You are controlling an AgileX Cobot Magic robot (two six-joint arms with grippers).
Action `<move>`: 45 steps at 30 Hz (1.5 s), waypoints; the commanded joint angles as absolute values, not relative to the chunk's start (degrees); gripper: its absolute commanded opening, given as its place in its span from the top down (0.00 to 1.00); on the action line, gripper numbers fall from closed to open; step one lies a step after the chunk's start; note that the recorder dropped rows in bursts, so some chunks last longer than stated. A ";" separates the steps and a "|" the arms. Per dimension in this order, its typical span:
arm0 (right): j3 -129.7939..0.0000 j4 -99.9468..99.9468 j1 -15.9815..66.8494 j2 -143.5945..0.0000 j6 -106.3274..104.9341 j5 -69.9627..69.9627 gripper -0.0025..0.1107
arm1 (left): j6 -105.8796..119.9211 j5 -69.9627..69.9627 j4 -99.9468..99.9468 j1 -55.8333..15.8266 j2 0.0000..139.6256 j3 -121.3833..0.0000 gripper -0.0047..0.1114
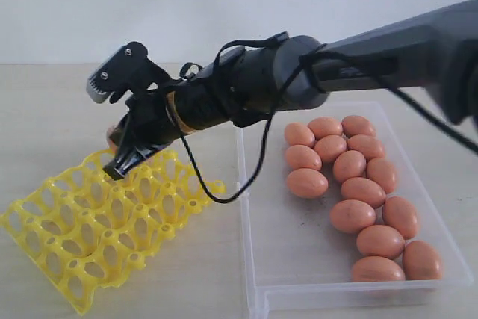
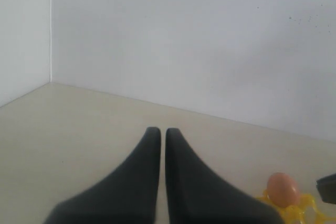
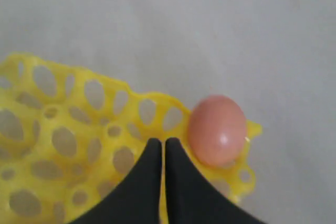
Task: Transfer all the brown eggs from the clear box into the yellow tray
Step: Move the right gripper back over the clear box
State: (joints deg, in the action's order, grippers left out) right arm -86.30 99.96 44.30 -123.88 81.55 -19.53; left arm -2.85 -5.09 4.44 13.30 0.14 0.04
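Right end effector (image 1: 119, 168) hangs low over the far edge of the yellow tray (image 1: 89, 259), jaws pressed together and gripping nothing. One brown egg (image 3: 217, 129) sits in a cup at that far edge, just beside the fingertips. The remaining brown eggs (image 1: 363, 190), fifteen by count, lie in the clear box (image 1: 250, 259) on the right of the table (image 1: 45, 110). Left end effector (image 2: 158, 132) is likewise closed and empty, well apart from the work.

Assessment: the step in hand appears to be leaving the tray to fetch the next egg. The arm should rise straight up before swinging right, since a sideways drift could nudge the seated egg or snag a tray post. The slack cable (image 1: 216, 196) hangs near the tray corner and the box wall and could catch either. The jaws should part fully before descending over the box.
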 commanded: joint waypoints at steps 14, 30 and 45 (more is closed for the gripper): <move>-58.98 43.84 41.15 -88.04 41.10 33.97 0.97 | -3.36 -4.29 4.95 13.39 0.00 0.00 0.93; -63.42 -2.35 30.61 -87.96 -11.46 38.40 0.98 | -3.36 -4.43 4.95 13.39 0.00 0.00 0.93; -70.40 -5.39 24.56 -100.64 -50.11 48.91 0.47 | -3.36 -4.43 4.95 13.39 0.00 0.00 0.93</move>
State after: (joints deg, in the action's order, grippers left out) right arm -69.87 -5.22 24.59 -99.87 -42.04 52.40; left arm -2.85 -5.09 4.44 13.30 0.14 0.04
